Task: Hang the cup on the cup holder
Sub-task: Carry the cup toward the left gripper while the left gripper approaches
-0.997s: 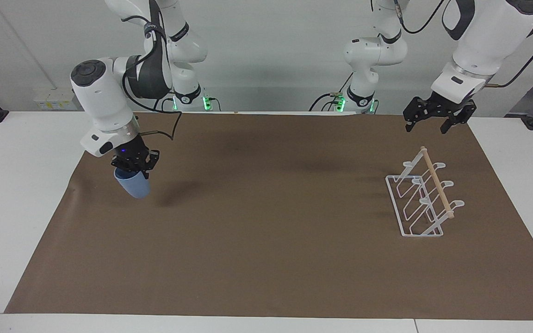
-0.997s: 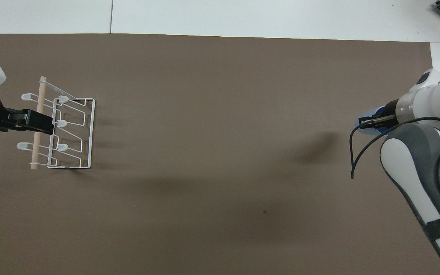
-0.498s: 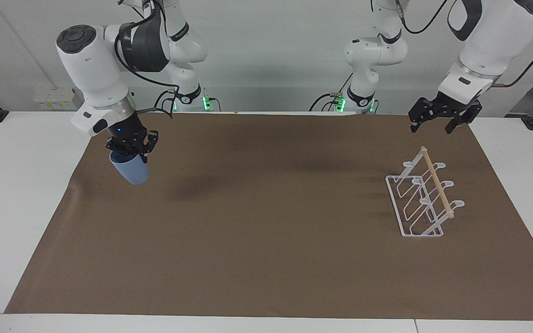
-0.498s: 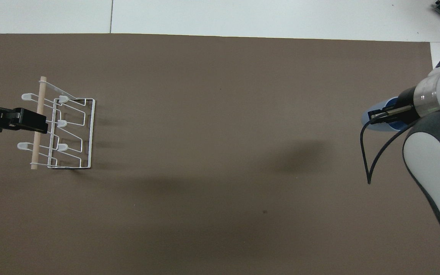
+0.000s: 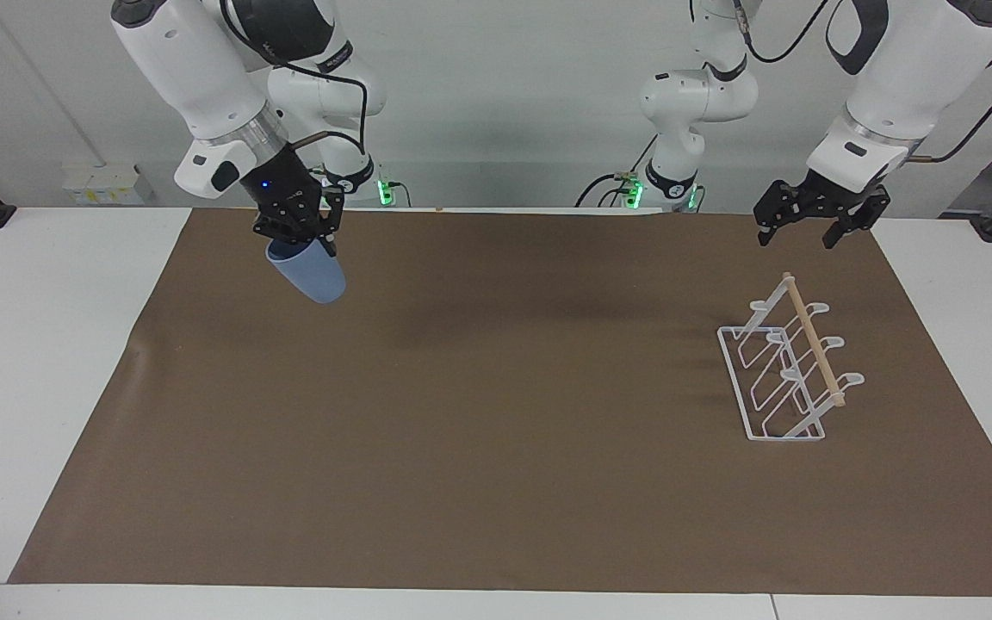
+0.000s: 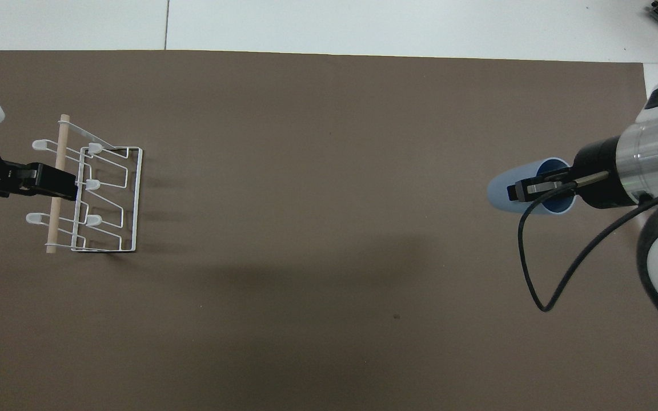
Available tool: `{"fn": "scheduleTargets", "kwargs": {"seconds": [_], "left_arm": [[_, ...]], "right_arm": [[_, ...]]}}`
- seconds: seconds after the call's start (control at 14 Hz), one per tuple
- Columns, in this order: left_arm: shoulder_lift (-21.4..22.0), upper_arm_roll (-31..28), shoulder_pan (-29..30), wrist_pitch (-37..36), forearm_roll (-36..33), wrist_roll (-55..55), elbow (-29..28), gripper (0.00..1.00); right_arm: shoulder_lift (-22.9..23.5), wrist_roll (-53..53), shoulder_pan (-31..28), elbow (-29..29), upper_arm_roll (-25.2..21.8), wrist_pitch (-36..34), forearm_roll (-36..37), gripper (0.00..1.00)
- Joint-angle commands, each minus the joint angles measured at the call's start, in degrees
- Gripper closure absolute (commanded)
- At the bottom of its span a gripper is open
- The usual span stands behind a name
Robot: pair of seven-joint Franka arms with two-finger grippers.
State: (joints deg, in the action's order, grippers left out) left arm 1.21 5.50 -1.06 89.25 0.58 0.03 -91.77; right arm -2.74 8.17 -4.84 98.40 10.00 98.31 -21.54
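A: What is changing over by the right arm's end of the table?

B: The right gripper [image 5: 296, 231] is carrying the cup [image 5: 308, 271] higher than it was a moment ago, and it is swinging it in from the edge of the brown mat [image 5: 496, 482] toward the middle; the jaws are clamped on the cup's rim, one finger inside and one outside; the cup is hanging tilted in the air, base pointing down and toward the centre, touching nothing below it.

A: And the cup holder [image 5: 784, 370]?

B: It is sitting unmoved on the mat at the left arm's end, well apart from the cup; its wooden dowel [image 5: 813, 340] is running along the top and every prong is looking bare.

A: Is the left arm doing anything?

B: The left gripper [image 5: 815, 226] is hovering over the holder with its jaws spread and nothing in them; it is shifting only slightly, so I am reading it as waiting.

A: So where is the task standing?

B: The pickup is looking finished and the transfer across the table is just getting under way; most of the crossing is remaining, and the cup is probably needing to turn mouth-down before it can slip over a prong.
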Motion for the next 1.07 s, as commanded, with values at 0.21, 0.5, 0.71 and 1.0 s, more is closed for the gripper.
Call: {"fn": "scheduleTargets", "kwargs": {"seconds": [0.21, 0.5, 0.71, 1.0], "left_arm": [[1.42, 0.22, -0.25, 1.10, 1.69, 3.55, -1.74, 0.00], [1.60, 0.30, -2.71, 1.63, 5.66, 16.63, -1.83, 0.00], [1.51, 0.30, -6.04, 7.84, 5.66, 21.84, -2.62, 0.00], [2.21, 0.39, -9.56, 11.38, 9.34, 34.03, -4.81, 0.00]], "right_arm": [[-0.60, -0.78, 3.51, 0.57, 2.74, -0.14, -6.58, 1.00], [-0.86, -12.43, 6.05, 0.57, 3.36, 0.56, -17.47, 1.00], [-0.87, -23.43, 9.57, 0.74, 3.53, 5.73, -22.22, 1.00], [-0.25, -34.33, 11.61, 0.92, 8.52, 14.86, -22.32, 1.00]]}}
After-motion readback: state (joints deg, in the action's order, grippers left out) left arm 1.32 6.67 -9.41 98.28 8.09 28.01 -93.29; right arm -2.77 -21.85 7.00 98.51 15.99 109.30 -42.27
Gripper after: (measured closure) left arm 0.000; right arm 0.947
